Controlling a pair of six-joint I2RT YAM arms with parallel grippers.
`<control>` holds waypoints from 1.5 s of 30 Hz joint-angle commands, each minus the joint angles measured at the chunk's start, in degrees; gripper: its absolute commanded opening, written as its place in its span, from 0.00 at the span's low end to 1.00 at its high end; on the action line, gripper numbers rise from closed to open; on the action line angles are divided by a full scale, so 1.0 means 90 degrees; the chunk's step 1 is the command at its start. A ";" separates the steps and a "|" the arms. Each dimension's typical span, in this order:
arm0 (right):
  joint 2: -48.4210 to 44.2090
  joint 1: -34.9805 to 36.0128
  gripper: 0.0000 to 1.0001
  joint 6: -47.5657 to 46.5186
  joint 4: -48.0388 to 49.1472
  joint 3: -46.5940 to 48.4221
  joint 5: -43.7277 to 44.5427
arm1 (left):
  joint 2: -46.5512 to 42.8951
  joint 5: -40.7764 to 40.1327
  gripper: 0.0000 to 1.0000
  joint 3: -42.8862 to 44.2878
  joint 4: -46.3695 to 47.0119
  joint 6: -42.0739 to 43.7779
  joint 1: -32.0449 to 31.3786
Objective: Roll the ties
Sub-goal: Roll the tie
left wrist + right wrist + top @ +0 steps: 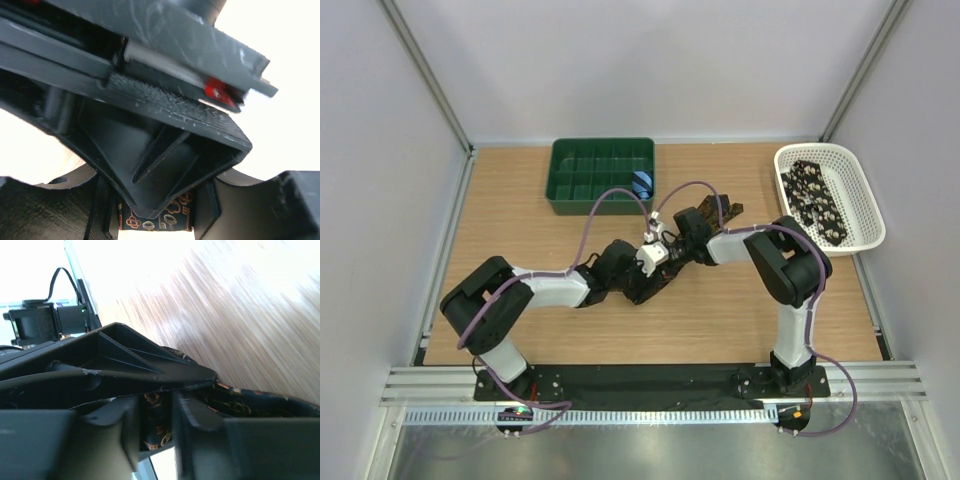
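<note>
While left pincer pinches it, tie lies diagonal, tip far-right.

Green tray and white basket sitting on the wooden table
The tray is lying at the far middle, holding a small blue striped roll in its near right compartment, while the mesh basket is resting well apart at the far right.

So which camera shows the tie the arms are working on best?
The right wrist view: the tie lies close across its lower right, its gold pattern clear, a fold between the right gripper's fingers. The left wrist view shows only a small patterned strip, and the top view only a dark tip past the arms.
</note>
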 commanded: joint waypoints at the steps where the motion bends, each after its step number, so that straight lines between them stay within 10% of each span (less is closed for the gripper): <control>1: -0.0315 -0.0021 0.38 0.0039 0.0201 -0.0181 0.0372 | 0.0296 0.0122 0.31 0.0103 -0.0459 0.0008 -0.0100; 10: -0.0677 -0.0051 0.40 -0.0420 -0.0775 -0.0054 0.0947 | 0.0306 -0.0063 0.23 0.0181 -0.0654 0.0213 -0.0178; 19: -0.0365 -0.0061 0.11 -0.0400 -0.0747 -0.0171 0.1105 | 0.0276 -0.0064 0.21 0.0249 -0.0781 0.0282 -0.0178; 31: -0.0082 -0.0061 0.24 -0.0596 -0.0698 -0.0464 0.1730 | 0.0325 -0.0054 0.26 0.0376 -0.1015 0.0282 -0.0207; 45: 0.0231 -0.0265 0.25 -0.0518 -0.0131 -0.0552 0.0724 | 0.0120 0.0044 0.54 0.0259 -0.0801 0.0223 -0.0227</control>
